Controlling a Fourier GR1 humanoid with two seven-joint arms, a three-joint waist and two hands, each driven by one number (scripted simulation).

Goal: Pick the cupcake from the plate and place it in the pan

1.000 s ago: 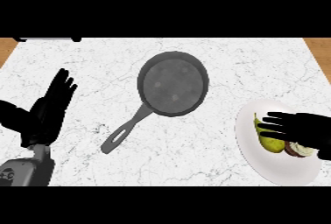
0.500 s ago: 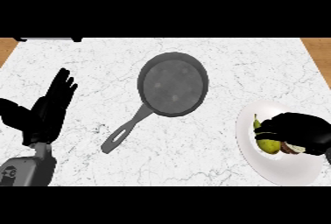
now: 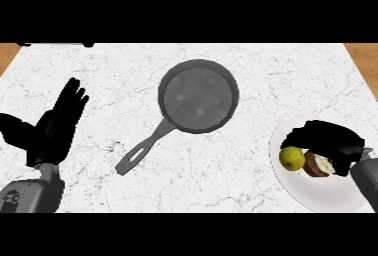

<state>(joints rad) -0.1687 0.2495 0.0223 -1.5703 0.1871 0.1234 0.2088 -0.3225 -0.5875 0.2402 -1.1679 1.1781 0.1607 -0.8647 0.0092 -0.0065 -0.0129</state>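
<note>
A white plate (image 3: 319, 196) sits at the counter's right edge. On it the cupcake (image 3: 320, 165), brown with white frosting, lies tilted on its side next to a yellow-green round fruit (image 3: 292, 158). My right hand (image 3: 327, 141) covers the cupcake's far side, fingers curled round it. The dark grey pan (image 3: 199, 97) stands empty at the middle, its handle (image 3: 143, 151) pointing toward the lower left. At the left, my left hand (image 3: 56, 129) is open with fingers up, resting well away from the pan.
White marble counter (image 3: 221, 185) runs between pan and plate. Wooden floor shows past the far corners (image 3: 362, 52). A dark object (image 3: 55, 44) lies at the far left edge.
My right hand's fingers have curled down from stretched over the plate onto the cupcake. The cupcake and fruit now show more below the hand. Left hand and pan are unchanged.
</note>
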